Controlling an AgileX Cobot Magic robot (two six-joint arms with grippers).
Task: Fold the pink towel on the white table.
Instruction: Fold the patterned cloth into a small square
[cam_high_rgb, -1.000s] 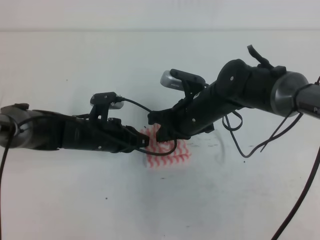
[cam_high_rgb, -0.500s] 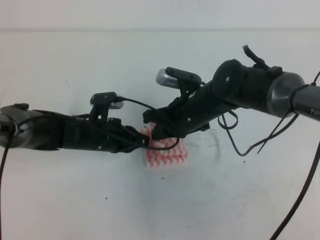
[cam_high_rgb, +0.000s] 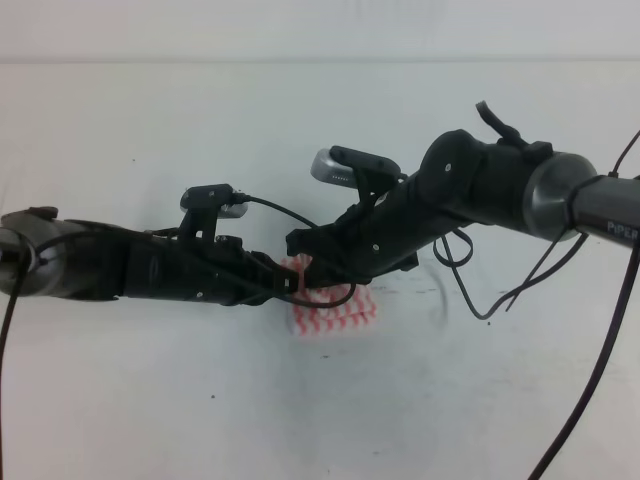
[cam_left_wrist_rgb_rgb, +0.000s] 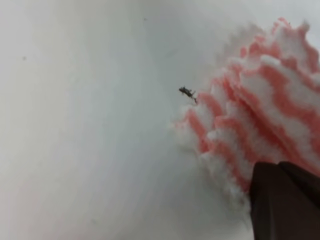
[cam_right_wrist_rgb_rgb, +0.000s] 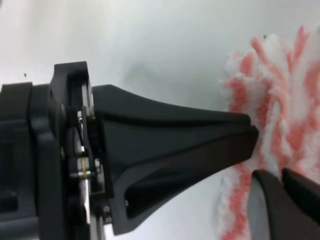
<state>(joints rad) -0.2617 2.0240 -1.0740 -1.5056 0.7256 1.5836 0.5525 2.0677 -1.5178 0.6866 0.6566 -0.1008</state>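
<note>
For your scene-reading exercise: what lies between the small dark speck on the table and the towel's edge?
Only bare white table. In the left wrist view the dark speck sits just off the pink towel with nothing between.

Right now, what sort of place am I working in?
Likely a lab test bench: a bare white table, the pink towel the only item on it, and loose cables hanging off the arms.

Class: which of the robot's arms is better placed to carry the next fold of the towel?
Probably the left: the left gripper sits at the towel edge, fingertip on the cloth. Right gripper is right at the towel too.
</note>
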